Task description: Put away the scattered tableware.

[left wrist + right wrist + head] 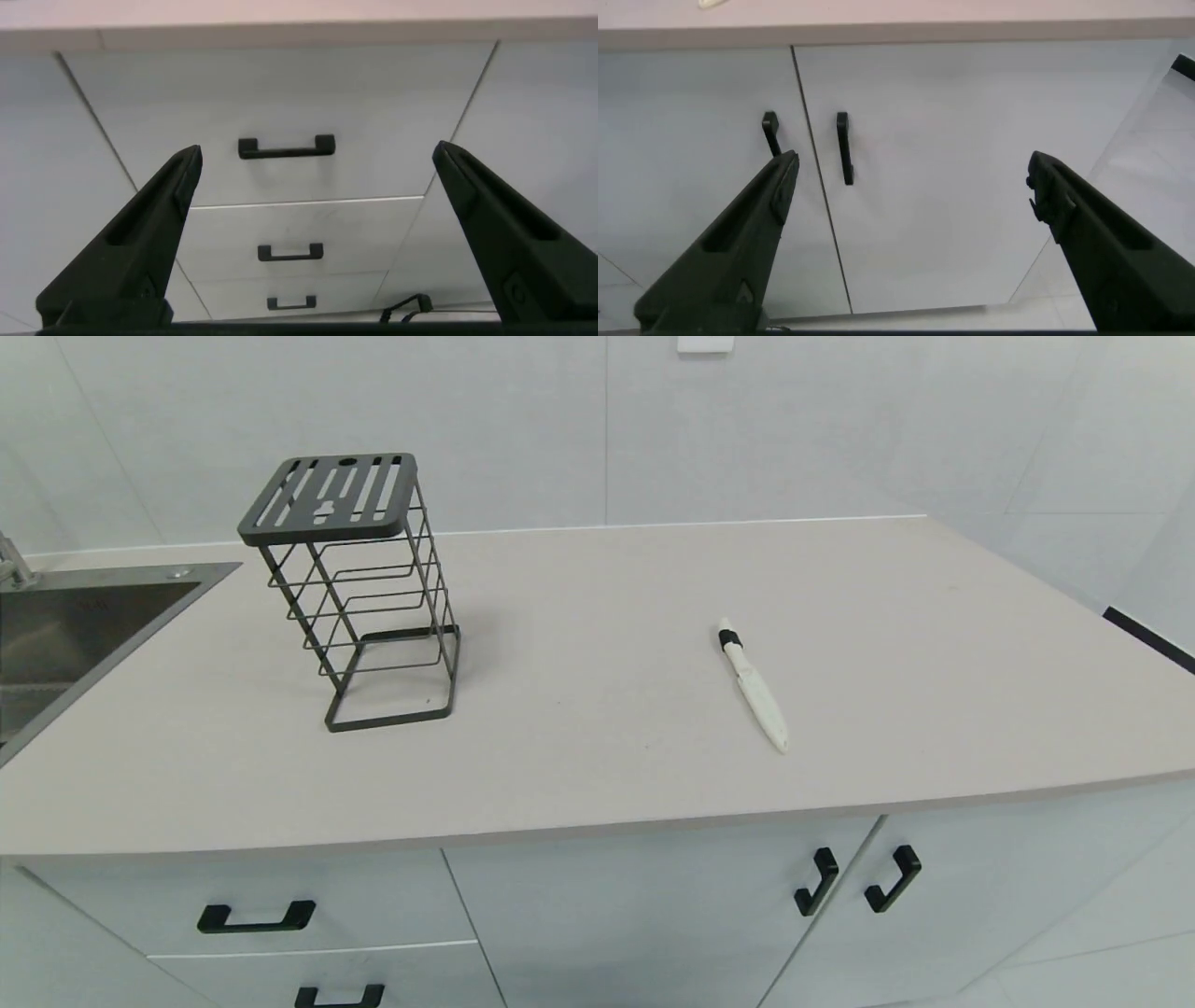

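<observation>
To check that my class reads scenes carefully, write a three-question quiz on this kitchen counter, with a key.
1. True or false: the knife lies inside the rack.
2. The sink is on the rack's: A) robot's left, B) robot's right?
3. Are the left end effector and right end effector open or shut?
Key: 1 false, it lies on the counter; 2 A; 3 both open.

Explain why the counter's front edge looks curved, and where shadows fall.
Head view: the pale beige countertop bows at its front edge, likely wide-lens distortion; light is soft, the black wire rack throwing a faint shadow toward the white black-banded knife. Wrist views: the left gripper and right gripper, both open, look dark against white cabinet fronts.
</observation>
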Robot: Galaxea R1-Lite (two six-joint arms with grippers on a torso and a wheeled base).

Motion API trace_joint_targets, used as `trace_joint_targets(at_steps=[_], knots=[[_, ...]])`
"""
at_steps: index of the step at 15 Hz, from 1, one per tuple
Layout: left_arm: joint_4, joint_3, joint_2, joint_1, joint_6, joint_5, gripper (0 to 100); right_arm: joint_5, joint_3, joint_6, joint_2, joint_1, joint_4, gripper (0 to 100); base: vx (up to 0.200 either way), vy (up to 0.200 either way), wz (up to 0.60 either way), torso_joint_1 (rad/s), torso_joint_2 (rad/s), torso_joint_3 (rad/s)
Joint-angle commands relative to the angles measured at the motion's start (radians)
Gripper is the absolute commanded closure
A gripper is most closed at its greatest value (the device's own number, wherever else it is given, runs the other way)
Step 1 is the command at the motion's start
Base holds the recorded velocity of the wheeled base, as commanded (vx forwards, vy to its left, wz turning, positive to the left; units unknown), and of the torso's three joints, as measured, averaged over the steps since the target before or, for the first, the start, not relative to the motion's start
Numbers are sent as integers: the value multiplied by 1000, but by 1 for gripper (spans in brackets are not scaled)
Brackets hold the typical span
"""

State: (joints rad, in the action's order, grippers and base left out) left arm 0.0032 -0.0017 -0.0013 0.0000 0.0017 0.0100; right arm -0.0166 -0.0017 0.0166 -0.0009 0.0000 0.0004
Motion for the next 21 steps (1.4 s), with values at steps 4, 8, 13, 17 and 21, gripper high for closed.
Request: trace_joint_targets(at_steps=[4, 8, 13, 17, 21], knots=[[0, 0, 1, 0, 0, -1, 0, 0, 0, 0, 1, 0, 0, 0, 0, 0, 0, 318, -502, -242], [0, 0, 1, 0, 0, -1, 0, 0, 0, 0, 1, 0, 0, 0, 0, 0, 0, 286, -531, -248], [0, 0, 1, 0, 0, -1, 0, 0, 0, 0, 1, 0, 0, 0, 0, 0, 0, 293, -566, -275], [0, 0, 1, 0, -2, -1, 0, 0, 0, 0, 1, 0, 0, 0, 0, 0, 0, 227, -470, -214], [0, 0, 1, 0, -2, -1, 0, 0, 0, 0, 1, 0, 0, 0, 0, 0, 0, 0, 0, 0]])
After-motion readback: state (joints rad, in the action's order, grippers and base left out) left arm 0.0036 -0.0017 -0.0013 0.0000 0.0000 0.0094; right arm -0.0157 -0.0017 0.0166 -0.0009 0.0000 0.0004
